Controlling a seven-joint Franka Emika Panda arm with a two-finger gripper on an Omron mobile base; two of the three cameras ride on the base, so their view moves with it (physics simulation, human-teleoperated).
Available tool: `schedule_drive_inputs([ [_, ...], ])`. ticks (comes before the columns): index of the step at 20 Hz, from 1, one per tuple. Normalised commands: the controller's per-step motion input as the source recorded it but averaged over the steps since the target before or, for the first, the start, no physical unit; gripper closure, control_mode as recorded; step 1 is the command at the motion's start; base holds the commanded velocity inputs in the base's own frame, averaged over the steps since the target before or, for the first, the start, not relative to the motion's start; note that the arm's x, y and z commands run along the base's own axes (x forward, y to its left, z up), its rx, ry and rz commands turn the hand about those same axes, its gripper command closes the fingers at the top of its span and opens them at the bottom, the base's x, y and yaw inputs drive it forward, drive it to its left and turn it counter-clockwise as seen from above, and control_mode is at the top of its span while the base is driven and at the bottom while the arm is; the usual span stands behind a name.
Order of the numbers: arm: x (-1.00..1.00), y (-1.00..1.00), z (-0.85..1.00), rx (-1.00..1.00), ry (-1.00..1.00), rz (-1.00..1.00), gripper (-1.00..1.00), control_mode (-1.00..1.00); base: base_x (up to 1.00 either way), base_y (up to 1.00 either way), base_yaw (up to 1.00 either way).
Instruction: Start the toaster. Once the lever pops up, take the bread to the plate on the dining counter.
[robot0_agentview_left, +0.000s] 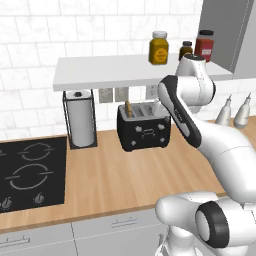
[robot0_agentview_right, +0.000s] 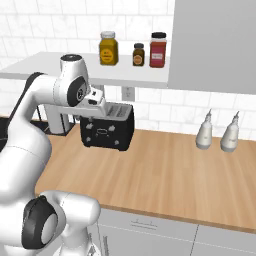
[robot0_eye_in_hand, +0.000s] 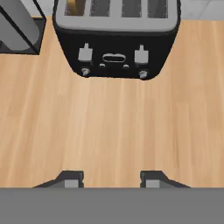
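Pincer (robot0_eye_in_hand: 112, 178) held apart and empty above the wooden surface (robot0_eye_in_hand: 113, 131).
The toaster (robot0_eye_in_hand: 116, 41) is seen ahead of the pincer, untouched; the bread (robot0_eye_in_hand: 76, 6) is seated in its end slot.

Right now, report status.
Tool open, empty, above the counter. Toaster ahead, bread in its end slot. Path to its levers clear.

The white arm (robot0_agentview_left: 200, 135) is being held bent, rising from its base and folding back at the elbow. The end effector (robot0_eye_in_hand: 112, 177) is being pointed down. Its two dark fingertips (robot0_eye_in_hand: 72, 178) are being kept apart, with a gap between them. Nothing is being held between them.
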Motion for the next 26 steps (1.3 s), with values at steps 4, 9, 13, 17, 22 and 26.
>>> schedule_drive_inputs([
  [4, -0.06, 0.02, -0.11, -0.01, 0.00, 0.00, -1.00, -1.00, 0.00, 0.00, 0.00],
  [9, -0.14, 0.20, -0.21, -0.03, 0.01, 0.00, -1.00, -1.00, 0.00, 0.00, 0.00],
  [13, 0.00, 0.18, -0.06, 0.00, -0.04, 0.00, 1.00, -1.00, 0.00, 0.00, 0.00],
  [17, 0.11, 0.69, 0.01, -0.02, -0.21, 0.00, 1.00, -1.00, 0.00, 0.00, 0.00],
  [22, 0.22, 0.22, 0.00, 0.00, -0.23, 0.00, 1.00, -1.00, 0.00, 0.00, 0.00],
  [26, 0.16, 0.09, -0.04, 0.00, -0.08, 0.00, 1.00, -1.00, 0.00, 0.00, 0.00],
])
